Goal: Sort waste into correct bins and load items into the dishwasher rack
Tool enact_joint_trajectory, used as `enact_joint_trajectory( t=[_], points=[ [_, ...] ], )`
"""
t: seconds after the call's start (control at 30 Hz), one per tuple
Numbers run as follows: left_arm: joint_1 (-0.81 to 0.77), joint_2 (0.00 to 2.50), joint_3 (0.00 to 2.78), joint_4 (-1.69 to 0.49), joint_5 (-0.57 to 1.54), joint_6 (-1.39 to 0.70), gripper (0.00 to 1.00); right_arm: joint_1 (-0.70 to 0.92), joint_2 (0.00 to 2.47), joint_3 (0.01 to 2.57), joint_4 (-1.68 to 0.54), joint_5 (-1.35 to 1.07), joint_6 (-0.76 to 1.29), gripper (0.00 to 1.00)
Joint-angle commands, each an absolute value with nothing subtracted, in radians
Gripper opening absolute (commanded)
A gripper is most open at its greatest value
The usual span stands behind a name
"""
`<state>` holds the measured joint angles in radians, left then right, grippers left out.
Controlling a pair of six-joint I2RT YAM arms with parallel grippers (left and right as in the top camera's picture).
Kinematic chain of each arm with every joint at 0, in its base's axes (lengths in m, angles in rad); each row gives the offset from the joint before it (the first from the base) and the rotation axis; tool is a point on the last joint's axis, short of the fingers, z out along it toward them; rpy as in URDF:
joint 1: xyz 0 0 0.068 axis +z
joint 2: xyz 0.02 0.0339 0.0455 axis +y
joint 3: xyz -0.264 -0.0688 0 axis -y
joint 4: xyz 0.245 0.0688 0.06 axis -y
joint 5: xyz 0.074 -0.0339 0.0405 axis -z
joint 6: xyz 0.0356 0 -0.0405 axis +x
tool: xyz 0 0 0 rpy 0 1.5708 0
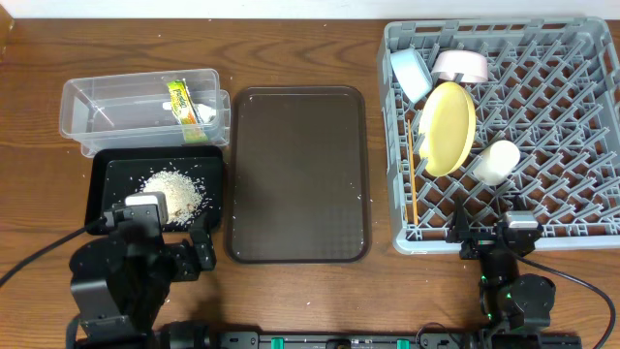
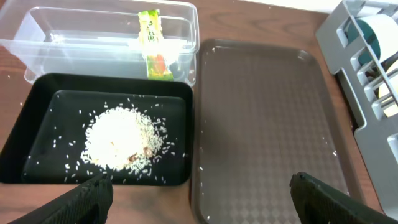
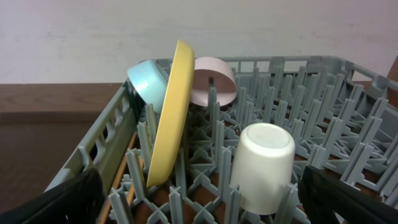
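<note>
The task is looking close to finished. In the overhead view the wrapper is lying inside the clear tub at 10 o'clock. The rice is sitting in a heap in the black tray at 8 o'clock, touching the tub's near side. At 3 o'clock the rack is holding every item. The blue bowl and white bowl are leaning at its 11 o'clock corner. The yellow plate is standing on edge between pegs, and the cup is resting mouth down just beside it. The chopsticks are lying along the rack's 9 o'clock wall.

Little seems to be left, except perhaps a few stray grains that are dotting the brown serving tray in the middle of the surface.

The left fingers are hanging spread wide and gripping nothing, at 7 o'clock over the black tray's near edge. The right fingers are likewise parted and bare at 5 o'clock, reaching over the rack's near wall. Nothing is blocking either arm.
</note>
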<state>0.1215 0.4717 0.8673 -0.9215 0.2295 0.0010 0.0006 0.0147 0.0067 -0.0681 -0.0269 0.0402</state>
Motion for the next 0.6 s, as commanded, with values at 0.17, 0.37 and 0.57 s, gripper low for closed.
enact_joint_trajectory(
  t=[0.17,0.37,0.57],
  points=[
    [0.064,0.255,0.500,-0.587,0.217,0.014,0.94,0.012,0.007,0.006,-0.072,-0.031,0.028,0.99],
    [0.058,0.126,0.218,-0.189,0.216,-0.031,0.94,0.012,0.007,0.006,-0.072,-0.031,0.028,0.99],
    [0.058,0.041,0.022,0.118,0.200,-0.031,0.94,0.012,0.007,0.006,-0.072,-0.031,0.028,0.99]
  ],
)
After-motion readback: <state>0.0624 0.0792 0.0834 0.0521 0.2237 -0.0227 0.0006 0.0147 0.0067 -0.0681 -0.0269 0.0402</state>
